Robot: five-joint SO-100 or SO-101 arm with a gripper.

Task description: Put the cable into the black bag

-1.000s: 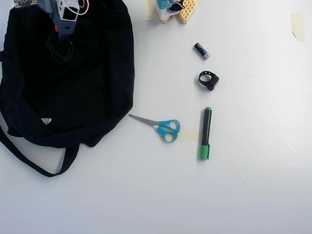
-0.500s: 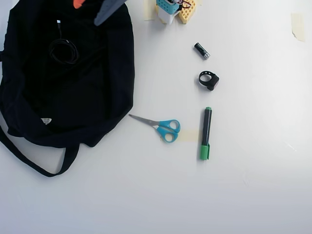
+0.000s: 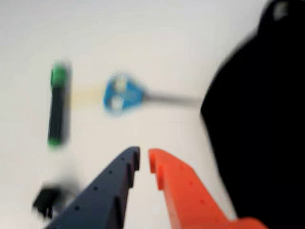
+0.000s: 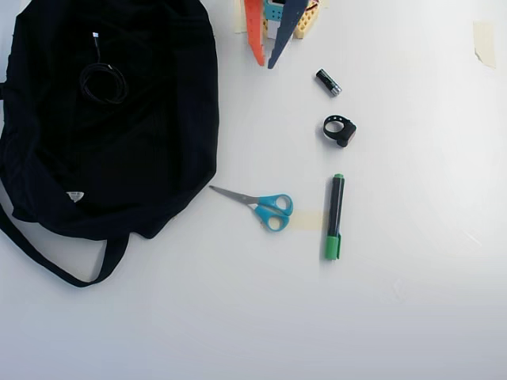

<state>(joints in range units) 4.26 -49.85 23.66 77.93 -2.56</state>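
Cable, a thin black cord coil, lies on the large soft black fabric bag at upper left of the overhead view; the end effector, top centre, nearly closed, grasps nothing.

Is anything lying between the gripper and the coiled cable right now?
Nothing loose does. In the overhead view the cable already lies on the black bag, and the gripper hangs over bare table right of it. Only the bag's own edge lies between them.
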